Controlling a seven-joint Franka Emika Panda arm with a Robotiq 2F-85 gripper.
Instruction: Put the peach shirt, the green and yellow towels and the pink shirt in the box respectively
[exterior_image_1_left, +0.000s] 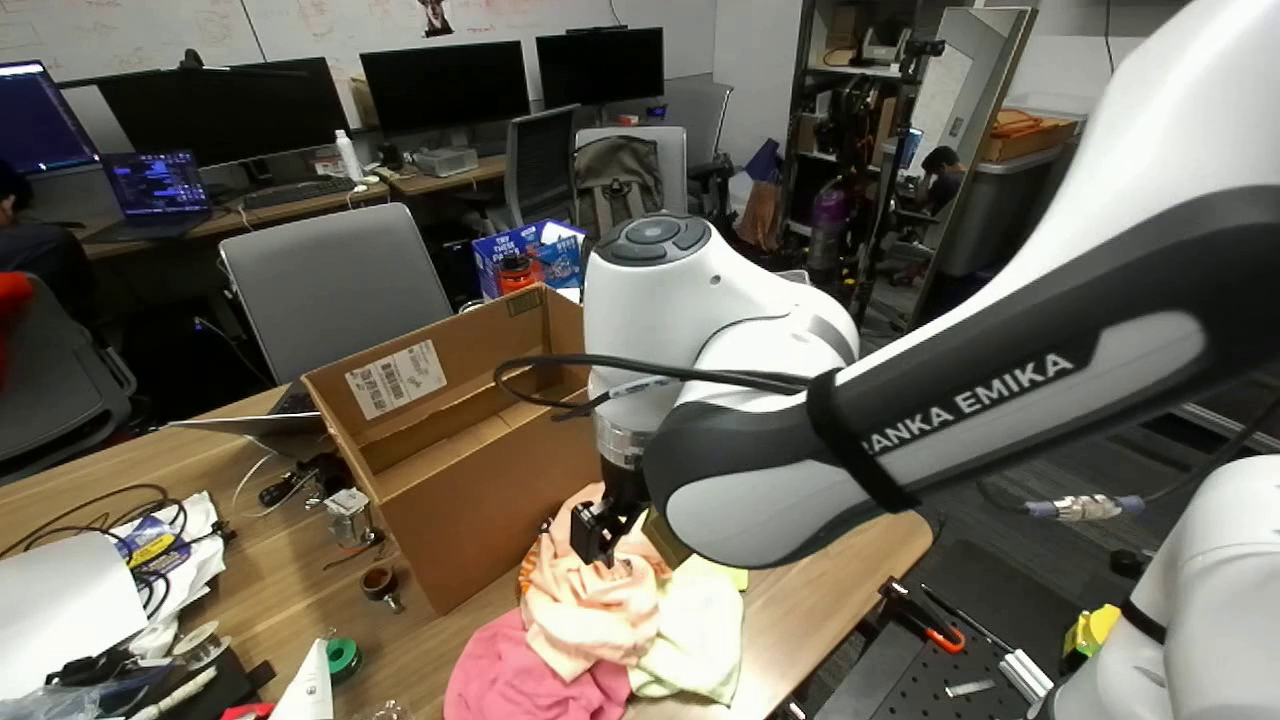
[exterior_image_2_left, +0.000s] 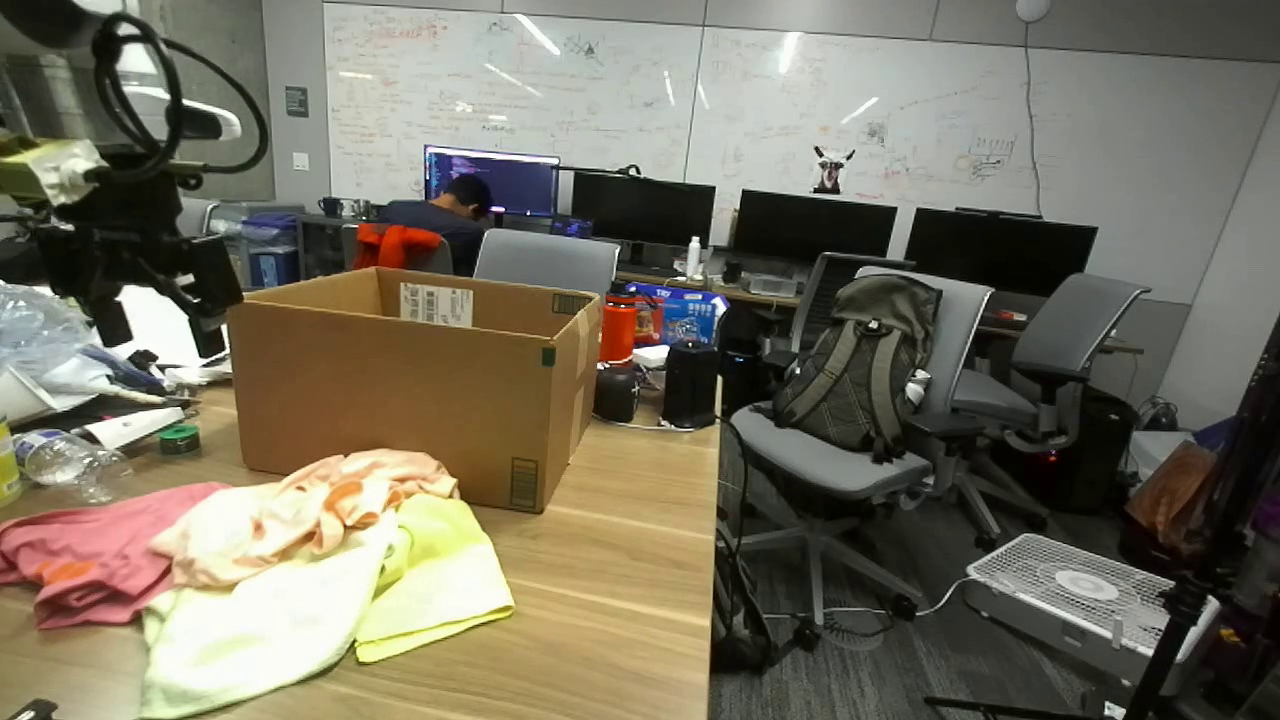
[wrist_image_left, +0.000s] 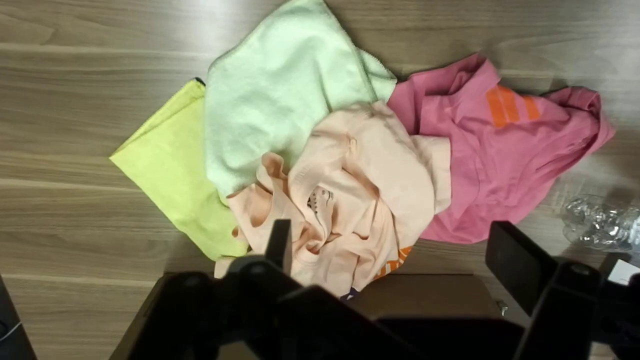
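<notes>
In an exterior view, got arm (exterior_image_1_left: 960, 400) stretched in from 2 o'clock, bent down, fingers (wrist_image_left: 517, 265) wide apart above desk (exterior_image_2_left: 620, 580). In wrist view, see peach shirt (wrist_image_left: 350, 200) heaped mid-frame, green towel (wrist_image_left: 290, 95) at 11 o'clock, yellow towel (wrist_image_left: 175, 180) at 9, pink shirt (wrist_image_left: 500, 155) at 2, box (wrist_image_left: 450, 295) at 6. Can read "RANKA EMIKA" on arm, "TRY THESE" on carton (exterior_image_1_left: 560, 258). Can't read box label (exterior_image_1_left: 395, 378).

My gripper (wrist_image_left: 390, 239) hides much of the cardboard box (wrist_image_left: 432, 295) low in the wrist view; in an exterior view, the pink shirt (exterior_image_1_left: 515, 665) (bottom centre) runs off my frame.
</notes>
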